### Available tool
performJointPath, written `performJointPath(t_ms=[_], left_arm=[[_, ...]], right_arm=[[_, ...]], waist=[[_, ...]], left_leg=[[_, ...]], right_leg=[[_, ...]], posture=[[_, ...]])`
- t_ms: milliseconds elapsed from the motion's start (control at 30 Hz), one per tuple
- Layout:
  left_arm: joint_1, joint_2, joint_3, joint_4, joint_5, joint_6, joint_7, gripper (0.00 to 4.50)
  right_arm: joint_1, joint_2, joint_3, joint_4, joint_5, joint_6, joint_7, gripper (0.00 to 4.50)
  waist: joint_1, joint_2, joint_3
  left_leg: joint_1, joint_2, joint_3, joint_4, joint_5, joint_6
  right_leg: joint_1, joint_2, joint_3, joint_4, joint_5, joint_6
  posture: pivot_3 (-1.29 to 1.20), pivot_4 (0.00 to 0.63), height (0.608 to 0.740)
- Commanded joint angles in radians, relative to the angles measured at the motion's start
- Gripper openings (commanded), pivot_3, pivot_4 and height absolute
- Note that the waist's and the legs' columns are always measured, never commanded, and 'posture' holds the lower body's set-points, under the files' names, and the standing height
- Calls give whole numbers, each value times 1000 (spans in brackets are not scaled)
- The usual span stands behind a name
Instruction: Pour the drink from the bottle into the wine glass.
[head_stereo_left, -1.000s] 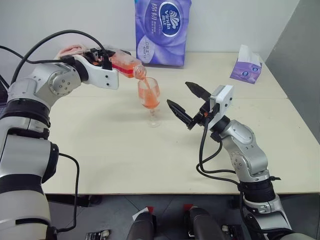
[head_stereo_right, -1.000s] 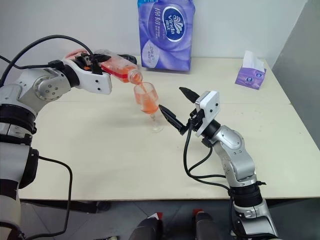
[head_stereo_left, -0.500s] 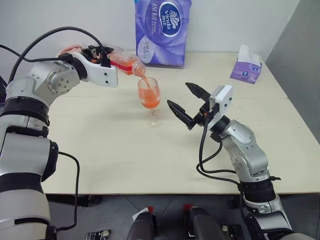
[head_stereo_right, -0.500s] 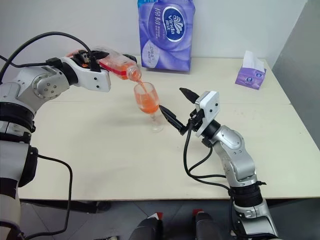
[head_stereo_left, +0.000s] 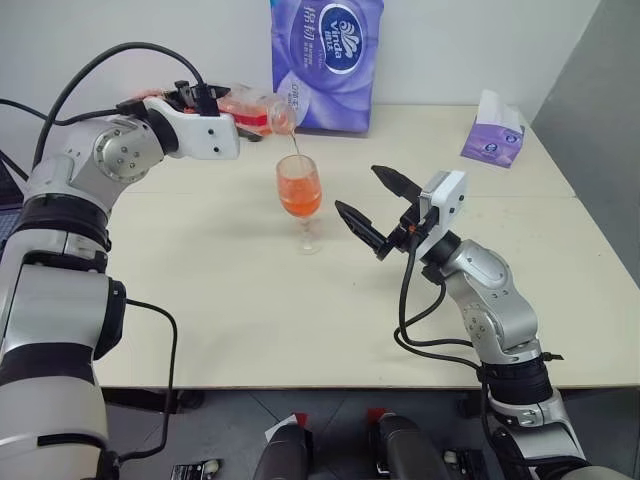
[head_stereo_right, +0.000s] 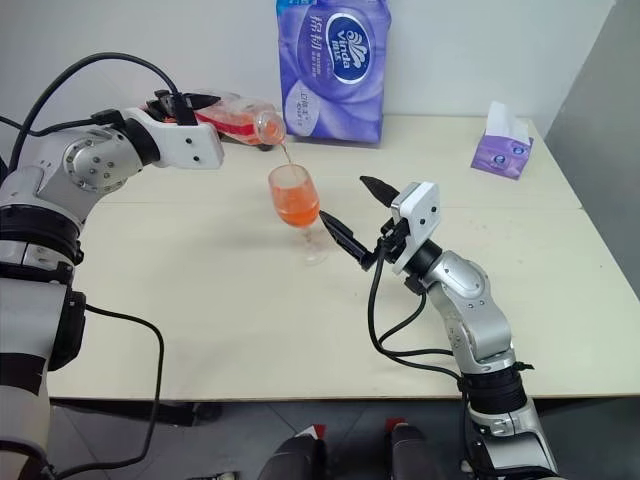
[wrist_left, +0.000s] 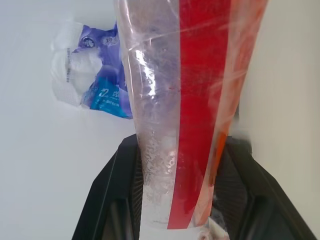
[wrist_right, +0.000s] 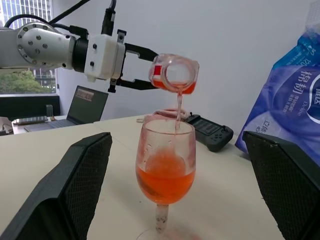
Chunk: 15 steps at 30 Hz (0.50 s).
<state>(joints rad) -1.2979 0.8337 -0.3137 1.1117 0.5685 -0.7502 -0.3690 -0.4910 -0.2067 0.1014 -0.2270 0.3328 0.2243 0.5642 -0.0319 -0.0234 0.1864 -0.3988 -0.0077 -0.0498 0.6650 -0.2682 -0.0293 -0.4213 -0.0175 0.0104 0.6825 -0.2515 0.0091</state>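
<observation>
Biggest risk first: the left gripper (wrist_right: 134, 67) has its fingers clamped on the body of the bottle (head_stereo_left: 255, 108), tipped about level with its mouth above and slightly behind the wine glass (head_stereo_left: 299, 190). Only a thin thread of the drink (wrist_right: 166, 182) falls into the bowl, so a small drift of the mouth off the rim would likely send it down the outside of the glass onto the worktop (head_stereo_left: 250, 290); pink wetness at the foot, seen from the right wrist, suggests some has already landed there. The bowl is around half full, and the bottle looks nearly drained, so overfilling seems unlikely.

Next, the right gripper (head_stereo_left: 368, 205) hangs just beside the glass with its fingers spread wide and holding nothing; a nudge from it could topple the thin-stemmed glass.

Writing: the tall purple tissue pack (head_stereo_left: 325, 60) at the back reads "Vinda", with Chinese characters to the left and below. The small purple tissue box (head_stereo_left: 492, 135) bears print too small to read.
</observation>
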Motion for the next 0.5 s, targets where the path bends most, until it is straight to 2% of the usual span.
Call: performJointPath(t_ms=[33, 300, 500], left_arm=[[9, -5, 67, -41, -104, 20, -60, 1632], [100, -69, 232, -183, -378, 247, -227, 1632], [296, -146, 401, -401, -559, 585, -158, 1632]], right_arm=[[-10, -9, -11, -27, 2, -9, 2, 4500], [-25, -19, -11, -9, 13, -18, 28, 4500], [36, -84, 16, -87, 52, 23, 135, 4500]], waist=[[0, 0, 0], [-1, 0, 0], [-2, 0, 0]], left_leg=[[0, 0, 0, 0, 0, 0], [0, 0, -1, 1, 0, 0], [1, 1, -3, 1, 0, 0]], right_leg=[[0, 0, 0, 0, 0, 0], [0, 0, 0, 0, 0, 0], [0, -1, 3, 2, 0, 0]], posture=[[0, 150, 740], [0, 150, 740], [0, 150, 740]])
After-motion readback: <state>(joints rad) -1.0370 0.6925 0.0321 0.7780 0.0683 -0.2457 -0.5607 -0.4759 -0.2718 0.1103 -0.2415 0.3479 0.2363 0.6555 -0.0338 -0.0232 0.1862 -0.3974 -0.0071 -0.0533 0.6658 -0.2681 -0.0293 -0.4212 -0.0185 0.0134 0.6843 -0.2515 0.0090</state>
